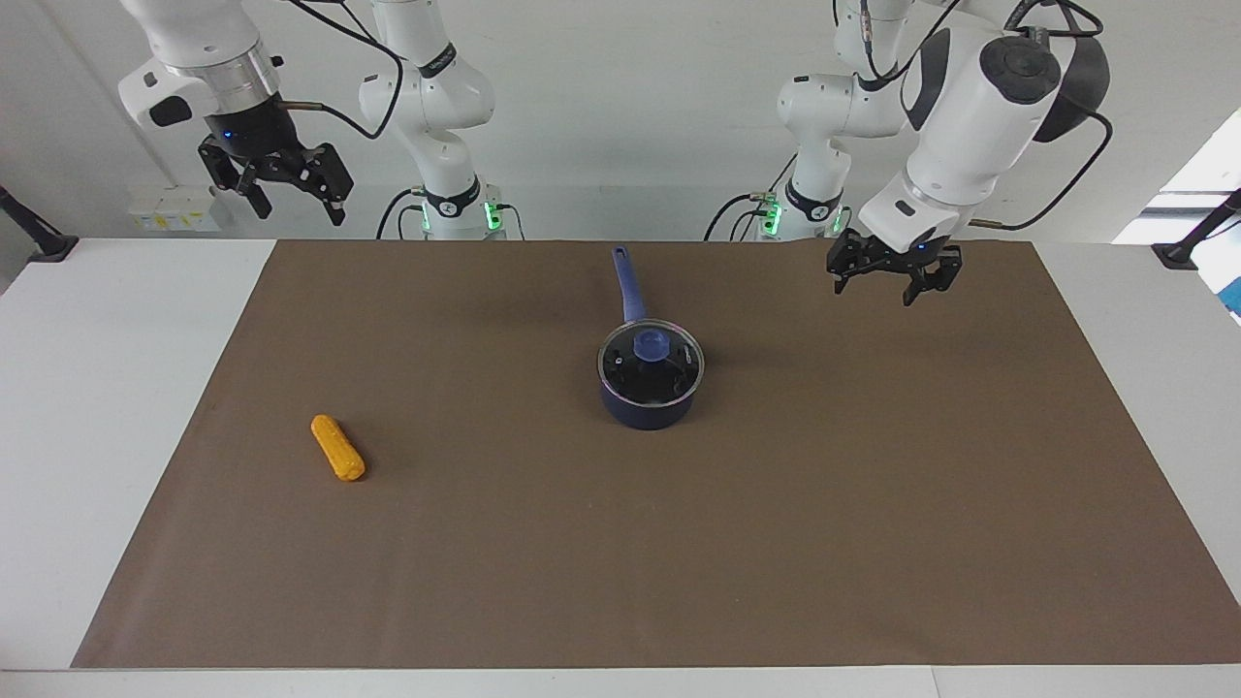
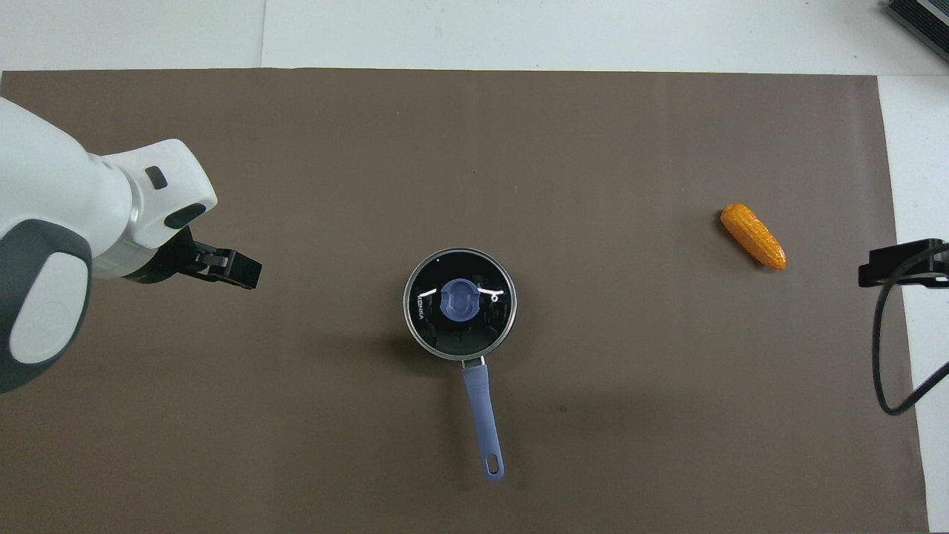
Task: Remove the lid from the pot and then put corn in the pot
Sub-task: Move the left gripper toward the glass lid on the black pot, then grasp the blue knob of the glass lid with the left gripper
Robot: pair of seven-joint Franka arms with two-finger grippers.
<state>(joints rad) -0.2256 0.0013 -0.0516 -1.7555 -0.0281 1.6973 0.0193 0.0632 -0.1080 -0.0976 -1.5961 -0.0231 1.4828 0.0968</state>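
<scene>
The dark blue pot (image 1: 648,405) stands in the middle of the brown mat, its long handle (image 2: 482,415) pointing toward the robots. The glass lid (image 1: 651,361) with a blue knob sits on it and also shows in the overhead view (image 2: 460,300). The orange-yellow corn (image 1: 337,448) lies on the mat toward the right arm's end and also shows in the overhead view (image 2: 753,236). My left gripper (image 1: 877,289) is open and empty, raised over the mat toward the left arm's end, apart from the pot. My right gripper (image 1: 299,208) is open and empty, high over the mat's edge at the right arm's end.
The brown mat (image 1: 679,562) covers most of the white table (image 1: 97,407). Black clamps stand at both ends of the table (image 1: 39,242). A cable hangs from the right arm (image 2: 886,348).
</scene>
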